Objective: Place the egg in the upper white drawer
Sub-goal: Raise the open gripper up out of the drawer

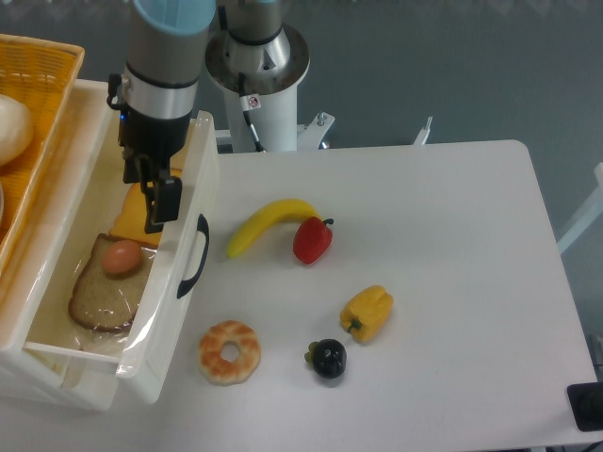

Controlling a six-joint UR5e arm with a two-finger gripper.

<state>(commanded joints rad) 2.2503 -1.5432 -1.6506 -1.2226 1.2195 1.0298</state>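
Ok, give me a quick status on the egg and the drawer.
Gripper open, above the upper white drawer. Egg inside it, resting on a bread slice, not gripped. Nothing in the way.

banana [267, 224], red pepper [312, 241], yellow pepper [367, 313], bagel [230, 351]

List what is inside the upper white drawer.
The upper white drawer holds the egg, resting on a bread slice, plus a yellow-orange item partly hidden by the gripper.
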